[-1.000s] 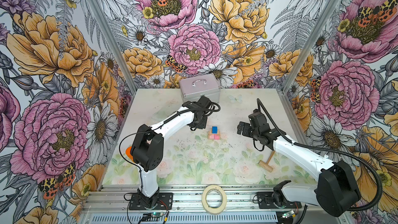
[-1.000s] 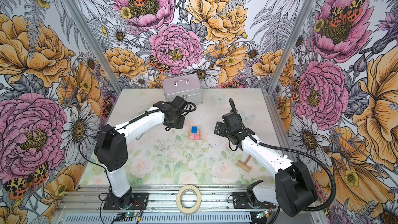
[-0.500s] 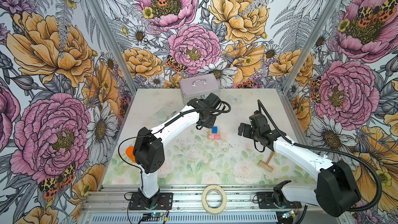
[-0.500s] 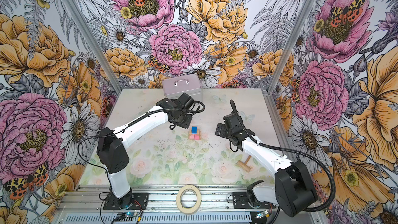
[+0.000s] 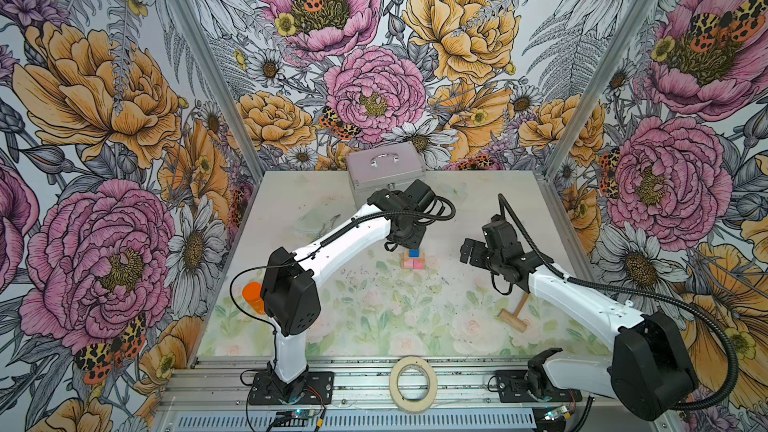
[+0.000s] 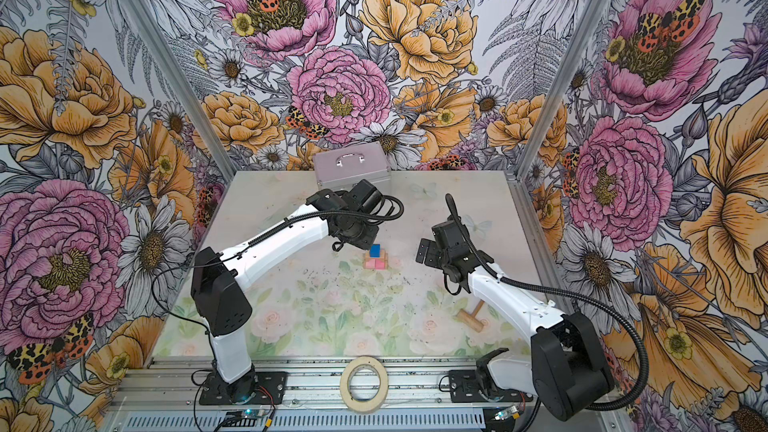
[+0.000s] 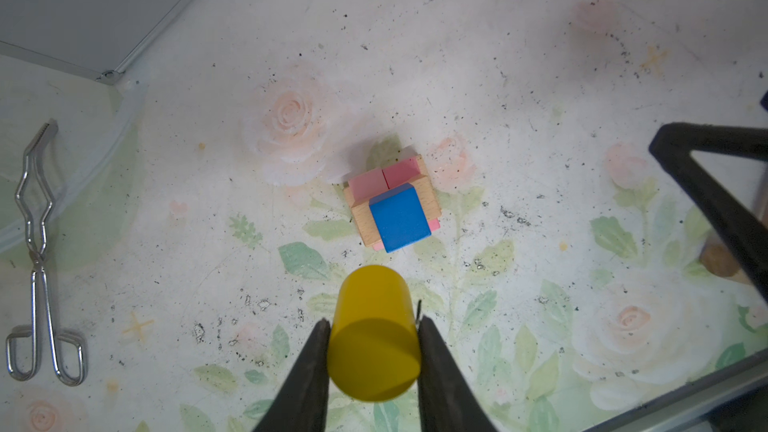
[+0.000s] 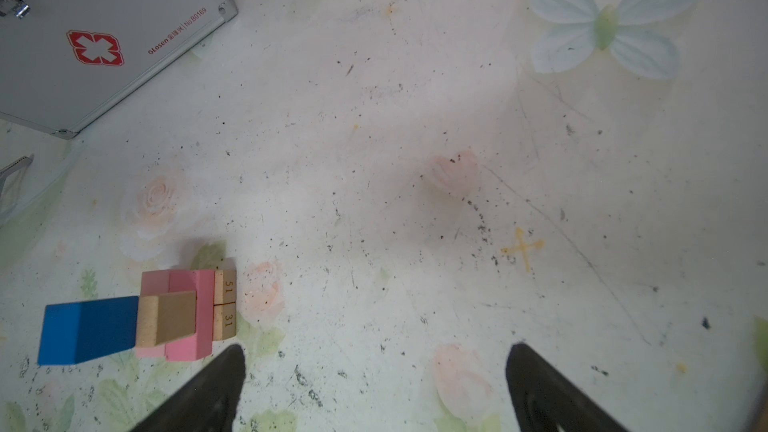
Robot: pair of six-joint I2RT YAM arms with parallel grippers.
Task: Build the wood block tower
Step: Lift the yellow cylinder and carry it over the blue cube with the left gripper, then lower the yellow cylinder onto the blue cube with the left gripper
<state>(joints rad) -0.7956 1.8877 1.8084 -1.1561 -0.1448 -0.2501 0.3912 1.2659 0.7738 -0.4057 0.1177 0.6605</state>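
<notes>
The wood block tower (image 5: 413,260) stands mid-table in both top views: tan bricks (image 7: 360,218) at the bottom, pink bricks (image 7: 382,178) across them, another tan brick (image 8: 166,317) above, and a blue block (image 7: 400,218) on top. My left gripper (image 7: 374,322) is shut on the yellow cylinder (image 7: 374,338), held above the table just short of the tower. In a top view the left gripper (image 5: 407,238) hangs right behind the blue block (image 6: 375,250). My right gripper (image 8: 376,351) is open and empty, to the right of the tower (image 8: 183,313) and apart from it.
A silver case (image 5: 386,172) sits at the back behind the left wrist. Metal tongs (image 7: 37,251) lie to the left of the tower. A wooden mallet (image 5: 513,315) lies under the right arm. A tape roll (image 5: 413,384) rests on the front rail, and an orange object (image 5: 252,295) sits at the left edge.
My left arm has swung right and toward the tower, carrying the yellow cylinder. The right arm has barely moved, and the tower is unchanged.
</notes>
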